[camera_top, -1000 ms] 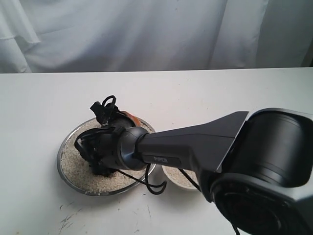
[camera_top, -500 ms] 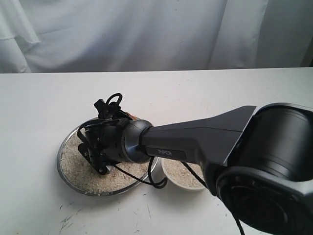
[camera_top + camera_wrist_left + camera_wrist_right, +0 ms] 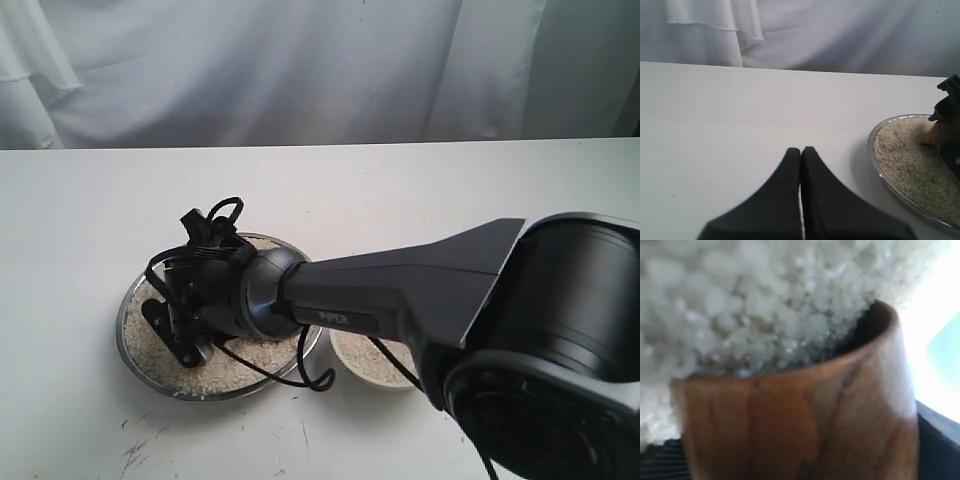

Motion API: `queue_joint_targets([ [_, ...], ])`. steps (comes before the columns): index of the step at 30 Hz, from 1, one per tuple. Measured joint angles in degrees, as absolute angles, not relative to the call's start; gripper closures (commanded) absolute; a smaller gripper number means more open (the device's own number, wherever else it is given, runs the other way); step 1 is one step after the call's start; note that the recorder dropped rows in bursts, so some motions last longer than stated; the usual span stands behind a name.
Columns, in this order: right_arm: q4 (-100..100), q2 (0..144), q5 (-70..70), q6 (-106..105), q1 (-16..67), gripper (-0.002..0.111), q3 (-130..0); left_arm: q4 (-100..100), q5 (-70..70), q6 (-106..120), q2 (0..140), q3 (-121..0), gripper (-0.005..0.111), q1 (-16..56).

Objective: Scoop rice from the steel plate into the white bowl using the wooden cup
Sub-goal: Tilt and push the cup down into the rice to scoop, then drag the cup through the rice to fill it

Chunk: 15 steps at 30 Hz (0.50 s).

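The steel plate (image 3: pixel 119 330) lies left of centre, filled with rice (image 3: pixel 225 372). My right gripper (image 3: pixel 172 332) reaches across over the plate's left part and is shut on the wooden cup (image 3: pixel 800 420). The cup's mouth is tipped into the rice (image 3: pixel 765 305), with grains pressed against its rim. The wrist hides the cup in the exterior view. A brown sliver of the cup (image 3: pixel 939 134) shows over the plate (image 3: pixel 874 150) in the left wrist view. The white bowl (image 3: pixel 380 385) stands right of the plate, partly under the arm, with rice in it. My left gripper (image 3: pixel 801 150) is shut and empty above bare table.
The right arm's big dark body (image 3: pixel 540 340) fills the lower right of the exterior view, and its cable loop (image 3: pixel 318 385) hangs between plate and bowl. A white curtain (image 3: pixel 300 70) hangs behind the white table (image 3: pixel 450 190).
The right gripper has swung with the cup from the plate's far side toward its left part and dipped lower into the rice. The cup's orange side no longer shows in the exterior view.
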<state>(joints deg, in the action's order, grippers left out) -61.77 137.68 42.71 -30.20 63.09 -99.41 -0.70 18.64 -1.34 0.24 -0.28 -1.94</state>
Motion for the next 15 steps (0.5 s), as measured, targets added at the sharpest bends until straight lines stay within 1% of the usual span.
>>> queue_joint_targets([
  [15, -53.95, 136.17, 39.17, -30.20, 63.09, 0.108, -99.41, -0.70, 18.64, -1.34, 0.24, -0.28, 0.107, -1.94],
])
